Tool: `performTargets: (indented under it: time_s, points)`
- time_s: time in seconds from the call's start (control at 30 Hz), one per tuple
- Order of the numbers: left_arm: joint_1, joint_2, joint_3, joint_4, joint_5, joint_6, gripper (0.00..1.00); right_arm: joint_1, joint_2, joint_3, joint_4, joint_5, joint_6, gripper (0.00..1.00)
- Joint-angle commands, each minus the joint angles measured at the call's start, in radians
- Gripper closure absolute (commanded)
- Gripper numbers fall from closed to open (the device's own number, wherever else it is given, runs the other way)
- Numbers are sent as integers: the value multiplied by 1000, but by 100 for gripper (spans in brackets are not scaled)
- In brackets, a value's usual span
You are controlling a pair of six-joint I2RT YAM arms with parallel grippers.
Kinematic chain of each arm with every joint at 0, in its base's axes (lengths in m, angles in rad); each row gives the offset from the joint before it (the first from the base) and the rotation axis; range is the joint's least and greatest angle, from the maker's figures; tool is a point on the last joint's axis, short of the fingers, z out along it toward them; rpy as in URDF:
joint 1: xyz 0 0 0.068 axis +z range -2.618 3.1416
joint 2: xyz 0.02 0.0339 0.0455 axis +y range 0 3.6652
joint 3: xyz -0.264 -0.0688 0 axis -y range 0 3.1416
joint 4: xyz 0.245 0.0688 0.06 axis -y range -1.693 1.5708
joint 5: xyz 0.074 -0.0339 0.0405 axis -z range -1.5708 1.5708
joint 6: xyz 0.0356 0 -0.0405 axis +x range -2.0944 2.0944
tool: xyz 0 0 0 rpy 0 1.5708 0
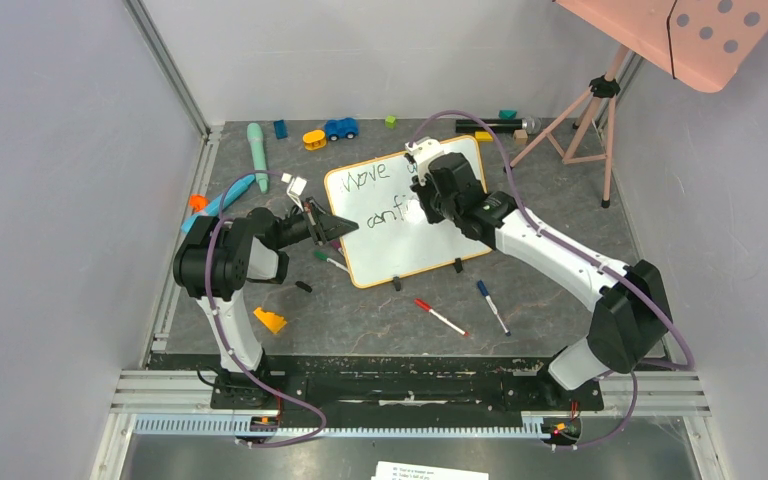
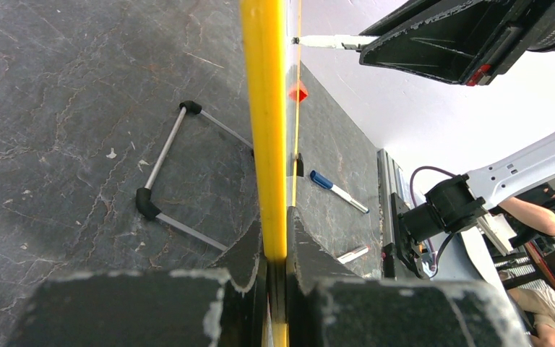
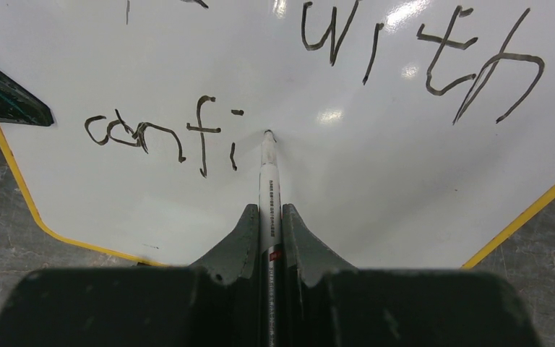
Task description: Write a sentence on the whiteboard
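Note:
The whiteboard (image 1: pixel 380 235), white with a thin orange frame, lies tilted at the table's middle. My left gripper (image 1: pixel 338 228) is shut on its left edge; the yellow frame (image 2: pixel 264 108) runs up between the fingers (image 2: pixel 311 249). My right gripper (image 1: pixel 422 205) is over the board, shut on a white marker (image 3: pixel 269 188) whose tip touches the surface just right of the last letter. The sentence (image 3: pixel 155 137) reads "with" above and "confi" below; from above, "Move" (image 1: pixel 368 177) shows on the top row.
A red marker (image 1: pixel 440 317) and a blue marker (image 1: pixel 492 306) lie in front of the board, and a green-capped one (image 1: pixel 330 261) by its left corner. Toys line the back: a blue car (image 1: pixel 341 128), a yellow piece (image 1: pixel 314 139), a mint tube (image 1: pixel 257 155). A pink tripod (image 1: pixel 590 120) stands back right.

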Motion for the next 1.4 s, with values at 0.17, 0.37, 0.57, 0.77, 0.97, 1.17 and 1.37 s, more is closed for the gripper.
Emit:
performTargets:
  time_s: [0.17,0.37,0.57,0.77,0.97,1.17,1.37]
  points:
    - [4,20,3,52,-45,184,98,-6,5,9,27,-49,-1,100]
    - [4,21,3,52,-44,184,98,-4,-28,-40,27,-64,7,100]
    - [4,20,1,52,-45,185,98,-5,-42,-62,17,-29,7,100]
    - [4,20,0,52,-45,184,98,-7,-25,-31,10,19,7,100]
    - [4,20,-1,52,-45,184,98,-8,13,31,5,45,-9,100]
    - [4,20,0,52,-45,185,98,-15,49,90,4,50,-25,100]
    - [4,19,0,52,-45,186,98,-20,67,125,5,57,-29,100]
